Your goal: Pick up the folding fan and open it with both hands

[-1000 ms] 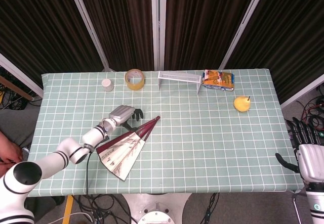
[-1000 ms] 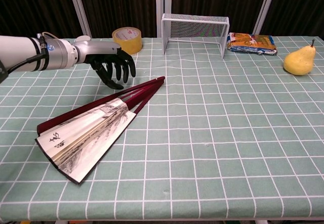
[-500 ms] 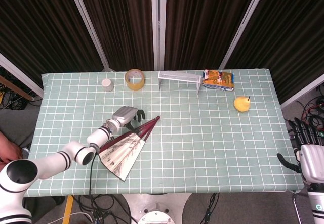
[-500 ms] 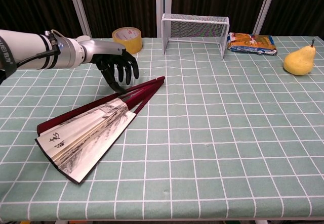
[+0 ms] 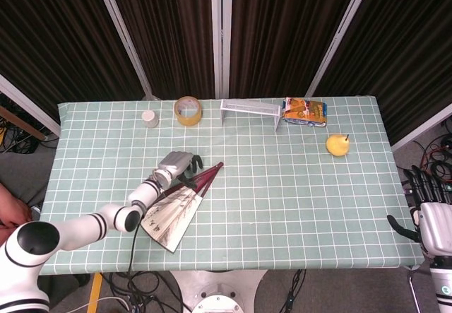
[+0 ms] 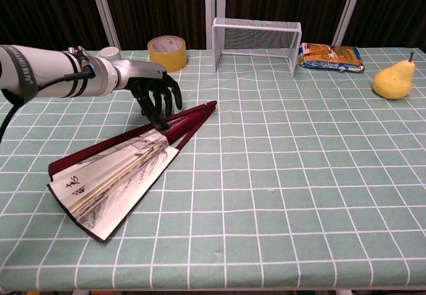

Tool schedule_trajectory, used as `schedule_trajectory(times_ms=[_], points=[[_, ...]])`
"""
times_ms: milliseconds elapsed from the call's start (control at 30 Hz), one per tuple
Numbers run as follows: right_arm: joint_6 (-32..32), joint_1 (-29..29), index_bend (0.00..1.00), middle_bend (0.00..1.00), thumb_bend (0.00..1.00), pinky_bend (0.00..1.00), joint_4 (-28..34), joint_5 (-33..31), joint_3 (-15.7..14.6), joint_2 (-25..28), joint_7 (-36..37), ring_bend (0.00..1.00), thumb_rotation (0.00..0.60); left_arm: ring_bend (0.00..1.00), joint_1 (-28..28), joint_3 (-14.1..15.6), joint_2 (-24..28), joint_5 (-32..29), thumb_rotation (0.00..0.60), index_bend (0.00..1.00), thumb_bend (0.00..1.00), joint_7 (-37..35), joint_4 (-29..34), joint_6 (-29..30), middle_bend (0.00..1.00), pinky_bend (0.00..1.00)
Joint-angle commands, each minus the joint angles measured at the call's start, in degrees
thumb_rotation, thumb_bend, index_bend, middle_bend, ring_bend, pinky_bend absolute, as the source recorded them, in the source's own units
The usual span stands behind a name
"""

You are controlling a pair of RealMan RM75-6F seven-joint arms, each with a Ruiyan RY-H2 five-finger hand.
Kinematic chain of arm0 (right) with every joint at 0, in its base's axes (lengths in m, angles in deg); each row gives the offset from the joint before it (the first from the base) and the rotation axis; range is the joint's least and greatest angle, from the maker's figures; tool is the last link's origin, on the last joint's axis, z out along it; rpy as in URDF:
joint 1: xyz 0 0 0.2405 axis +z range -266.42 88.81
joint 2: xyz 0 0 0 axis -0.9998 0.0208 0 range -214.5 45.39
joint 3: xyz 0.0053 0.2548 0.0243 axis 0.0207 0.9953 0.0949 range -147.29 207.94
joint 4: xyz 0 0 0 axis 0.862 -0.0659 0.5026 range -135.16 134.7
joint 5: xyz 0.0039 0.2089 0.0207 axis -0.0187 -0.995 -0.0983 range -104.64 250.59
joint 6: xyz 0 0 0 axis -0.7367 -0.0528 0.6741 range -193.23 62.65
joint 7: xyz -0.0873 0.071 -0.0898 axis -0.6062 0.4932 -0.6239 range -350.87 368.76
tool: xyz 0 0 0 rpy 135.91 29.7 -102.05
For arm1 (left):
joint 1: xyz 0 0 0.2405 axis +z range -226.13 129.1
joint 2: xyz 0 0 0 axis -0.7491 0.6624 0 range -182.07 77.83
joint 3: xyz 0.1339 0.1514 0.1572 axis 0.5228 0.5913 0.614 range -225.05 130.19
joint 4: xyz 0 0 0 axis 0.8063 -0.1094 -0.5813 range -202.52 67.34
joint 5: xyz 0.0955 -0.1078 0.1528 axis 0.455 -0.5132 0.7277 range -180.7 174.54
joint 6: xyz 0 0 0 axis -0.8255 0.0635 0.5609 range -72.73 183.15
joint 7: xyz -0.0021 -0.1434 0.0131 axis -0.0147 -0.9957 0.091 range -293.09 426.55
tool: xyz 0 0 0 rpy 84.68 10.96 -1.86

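Observation:
The folding fan (image 5: 174,212) lies partly spread on the green checked table (image 5: 282,207), its dark red ribs pointing to the far right and its painted paper leaf (image 6: 110,175) toward the near left. My left hand (image 5: 182,169) hangs over the ribs with fingers apart and pointing down. In the chest view the left hand (image 6: 157,98) has its fingertips (image 6: 160,123) touching the upper red rib (image 6: 193,112), and it grips nothing. My right hand (image 5: 429,213) is off the table's right edge, fingers spread and empty.
Along the far side stand a small white cup (image 5: 150,118), a roll of yellow tape (image 6: 167,52), a white wire rack (image 6: 256,35) and a snack packet (image 6: 331,56). A yellow pear (image 6: 393,80) sits at the far right.
My left hand has barely moved, its fingertips still close to the red ribs. The right hand has stayed still.

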Motion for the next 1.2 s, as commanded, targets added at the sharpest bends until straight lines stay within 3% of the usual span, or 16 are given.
schedule_trajectory(times_ms=[33,333,1000,1200], points=[[-0.02,0.00,0.00,0.00,0.12,0.00,0.01,0.01,0.01,-0.02,0.08,0.00,0.600,0.42,-0.91,0.55,-0.33,-1.92,0.600,0.35,0.19,2.08,0.39,0.11,0.43,0.51],[0.11,-0.22,0.00,0.00,0.12,0.00,-0.05,-0.10,-0.03,0.09,0.22,0.00,0.600,0.46,-1.67,0.95,-0.79,-5.42,0.600,0.39,0.30,4.66,0.03,0.64,0.48,0.52],[-0.09,-0.26,0.00,0.00,0.12,0.00,0.19,-0.56,0.16,0.10,0.11,0.00,0.600,0.46,-1.83,-0.49,1.81,-4.83,0.596,0.38,0.31,1.85,-0.59,-4.95,0.47,0.52],[-0.01,-0.37,0.00,0.00,0.12,0.00,0.14,-0.73,0.23,0.17,0.30,0.00,0.600,0.46,-2.15,0.05,1.22,-4.70,0.599,0.38,0.37,1.04,-2.26,-6.36,0.47,0.52]])
